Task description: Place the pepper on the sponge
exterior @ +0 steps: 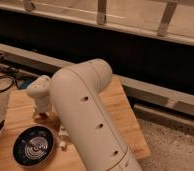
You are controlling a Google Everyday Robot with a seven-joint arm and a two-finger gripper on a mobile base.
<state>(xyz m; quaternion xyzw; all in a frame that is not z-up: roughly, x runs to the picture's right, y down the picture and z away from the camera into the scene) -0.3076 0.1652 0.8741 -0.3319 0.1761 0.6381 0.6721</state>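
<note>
My thick white arm (87, 117) fills the middle of the view and covers much of the wooden table (117, 107). The gripper (41, 113) hangs at the arm's left end, pointing down just above the table's left part, behind the black round dish (34, 146). A reddish thing, likely the pepper, shows just under the gripper; the sponge is out of sight, either behind the arm or outside the view. Nothing can be seen in the gripper.
A small pale cream object (64, 136) peeks out beside the arm, right of the dish. Dark cables (2, 80) lie on the floor past the table's left edge. A low ledge and a dark wall run behind the table, with gravelly floor at right.
</note>
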